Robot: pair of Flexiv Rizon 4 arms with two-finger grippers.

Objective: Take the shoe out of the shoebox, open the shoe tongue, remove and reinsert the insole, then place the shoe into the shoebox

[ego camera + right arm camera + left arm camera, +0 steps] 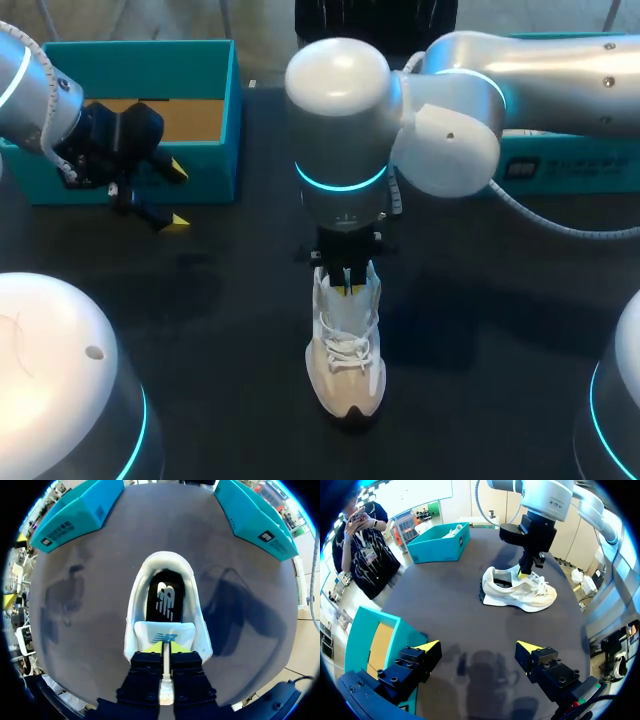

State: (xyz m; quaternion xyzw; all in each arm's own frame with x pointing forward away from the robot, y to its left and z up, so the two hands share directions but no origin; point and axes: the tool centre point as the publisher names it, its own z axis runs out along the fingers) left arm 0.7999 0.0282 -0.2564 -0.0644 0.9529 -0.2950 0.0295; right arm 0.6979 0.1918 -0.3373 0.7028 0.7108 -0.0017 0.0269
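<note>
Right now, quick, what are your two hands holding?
Left gripper: open, holding nothing.
Right gripper: closed on the shoe tongue.

Table (200, 300): dark, matt, smooth top w/ faint sheen. Shoe (346, 365) near table's middle: white mesh cloth upper, smoother leather-like panels, woven laces, matt pale sole. Tongue (164, 631): soft padded cloth. Insole (163, 600): black, matt fabric face. Shoebox (228, 130) at far left corner: teal card, matt outside, raw brown cardboard inside. Right arm (340, 100): glossy white shell, prob. plastic. Left gripper (478, 645) & right gripper (166, 648): matt black bodies w/ bolts; yellow tips, matt.
</note>
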